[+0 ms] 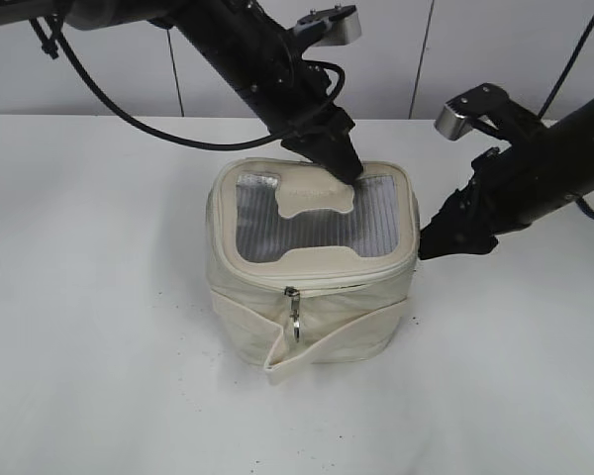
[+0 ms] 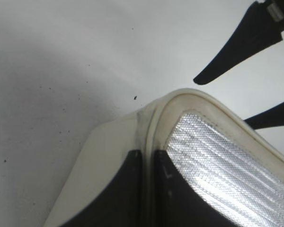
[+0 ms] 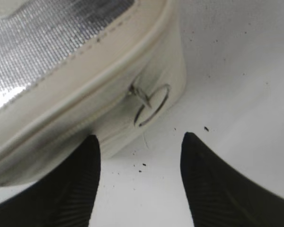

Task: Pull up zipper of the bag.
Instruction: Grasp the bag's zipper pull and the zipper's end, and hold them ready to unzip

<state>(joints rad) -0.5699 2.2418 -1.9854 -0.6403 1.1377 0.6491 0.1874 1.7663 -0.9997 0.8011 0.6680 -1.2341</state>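
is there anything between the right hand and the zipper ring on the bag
No. In the right wrist view only bare white table with a few dark specks lies between the open right hand and the zipper ring on the bag.

No readable text, label or number on the bag (image 1: pixel 312 262) or elsewhere.

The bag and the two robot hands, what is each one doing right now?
Bag: upright on the table, lid down.
Zipper ring: hanging loose, nothing gripping it.
Strap: loose across the front.
Left gripper: tips pressing on the lid's rim, close together.
Right gripper: open, beside the bag, near the ring, holding nothing.
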